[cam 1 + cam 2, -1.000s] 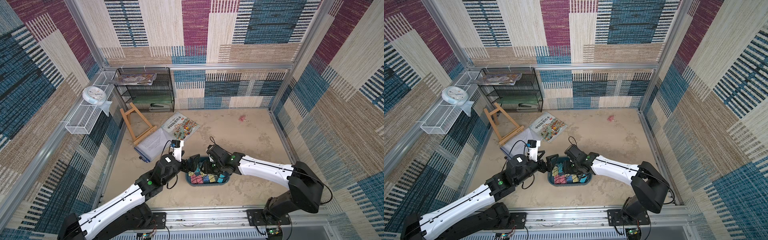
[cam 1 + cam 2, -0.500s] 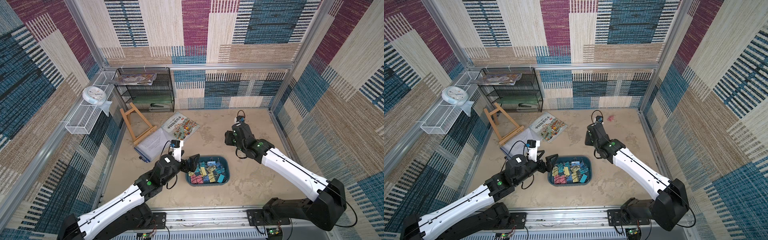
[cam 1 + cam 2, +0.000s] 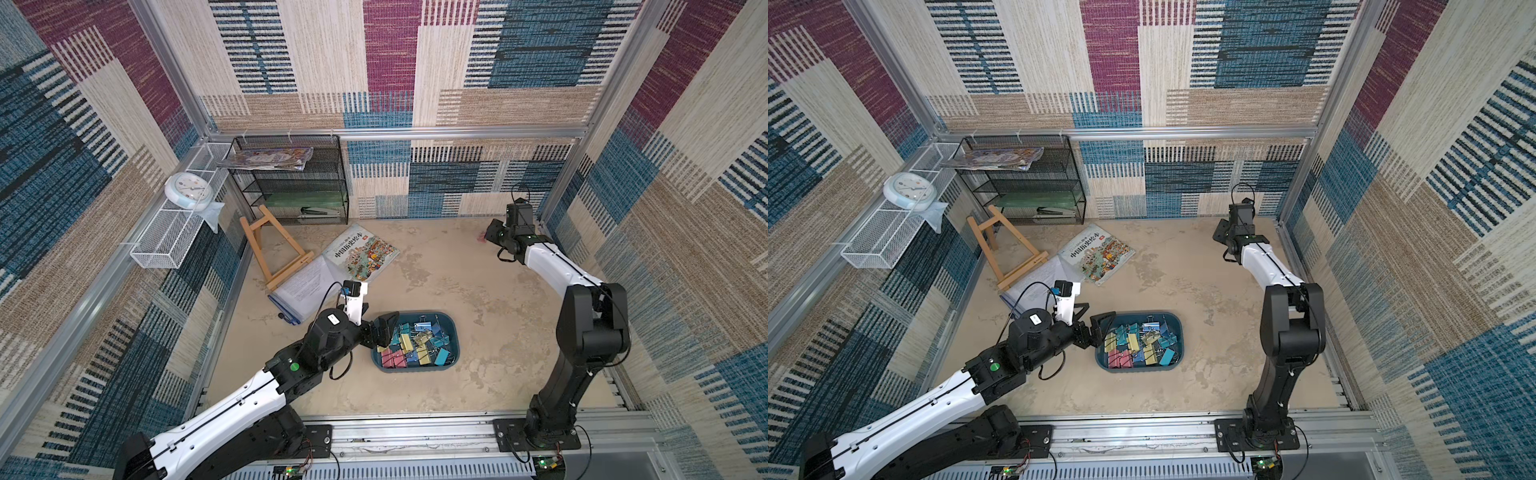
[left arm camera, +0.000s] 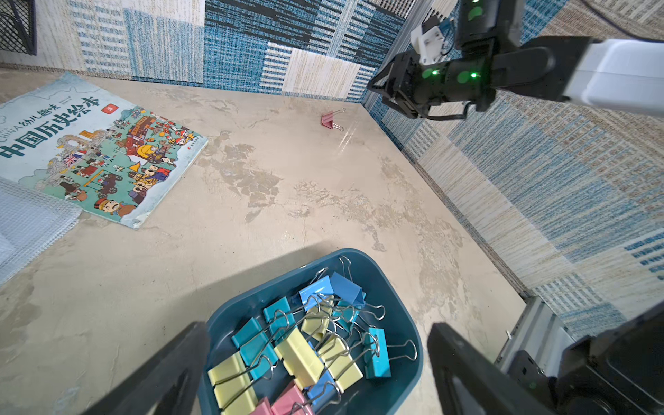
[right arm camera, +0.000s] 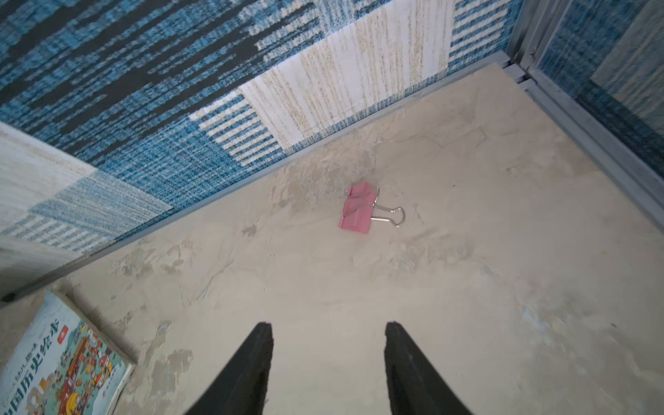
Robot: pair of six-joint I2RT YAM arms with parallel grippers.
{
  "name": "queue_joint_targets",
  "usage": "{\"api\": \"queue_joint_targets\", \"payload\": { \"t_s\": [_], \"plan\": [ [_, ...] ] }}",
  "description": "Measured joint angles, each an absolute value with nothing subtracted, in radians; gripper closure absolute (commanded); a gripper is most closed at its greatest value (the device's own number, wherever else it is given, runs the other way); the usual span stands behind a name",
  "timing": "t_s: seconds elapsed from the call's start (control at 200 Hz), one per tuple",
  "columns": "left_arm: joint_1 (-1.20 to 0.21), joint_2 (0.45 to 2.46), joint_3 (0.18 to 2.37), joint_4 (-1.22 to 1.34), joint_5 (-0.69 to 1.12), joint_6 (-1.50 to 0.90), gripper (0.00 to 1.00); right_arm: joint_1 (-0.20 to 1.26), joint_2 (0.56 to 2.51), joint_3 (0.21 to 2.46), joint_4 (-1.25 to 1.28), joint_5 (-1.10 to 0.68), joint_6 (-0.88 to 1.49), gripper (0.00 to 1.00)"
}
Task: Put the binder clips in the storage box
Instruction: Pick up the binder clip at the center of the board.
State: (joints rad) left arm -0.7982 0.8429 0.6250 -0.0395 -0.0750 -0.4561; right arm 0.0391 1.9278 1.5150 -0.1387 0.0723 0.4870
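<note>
1. One pink clip [image 5: 357, 212] left outside the box [image 3: 456, 340]: flat on the floor [image 5: 467, 287], a short way ahead of the right gripper [image 5: 328, 325], near the wall [image 5: 359, 90] beyond it, wire handle sticking out to one side.
2. Right gripper about half open, empty, hanging above the floor short of the clip.
3. Left gripper [image 4: 318, 327] spread to its widest, empty too, poised over the near end of the box, with the other clips [image 4: 298, 352] heaped just beneath and past its fingertips.
4. Step in hand, by the look of it: fetching the one stray in view. Carry the right gripper forward to bring the pink body squarely between the fingertips, then lower straight down.
5. Aim for the coloured body, not the thin wire loop, likely to slip or swing. Open a touch wider first if needed to clear body and handle together.
6. Mind the wall just beyond the clip: little room for overshoot, so come in from above rather than sliding along the floor.
7. Close firmly and lift well off the floor before turning back.
8. Box well behind the right gripper and right under the left one: probably best to draw the left gripper aside first, then let go low over the heap to avoid a bounce out.
</note>
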Motion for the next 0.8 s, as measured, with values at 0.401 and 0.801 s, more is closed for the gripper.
{"api": "queue_joint_targets", "payload": {
  "t_s": [0.401, 0.801],
  "plan": [
    [-0.798, 0.865, 0.648, -0.080, -0.091, -0.435, 0.01, -0.094, 2.383, 1.941, -0.190, -0.227, 0.580, 0.49],
    [-0.798, 0.949, 0.690, -0.088, -0.073, -0.402, 0.01, -0.105, 2.464, 2.032, -0.197, -0.334, 0.603, 1.00]
  ]
}}
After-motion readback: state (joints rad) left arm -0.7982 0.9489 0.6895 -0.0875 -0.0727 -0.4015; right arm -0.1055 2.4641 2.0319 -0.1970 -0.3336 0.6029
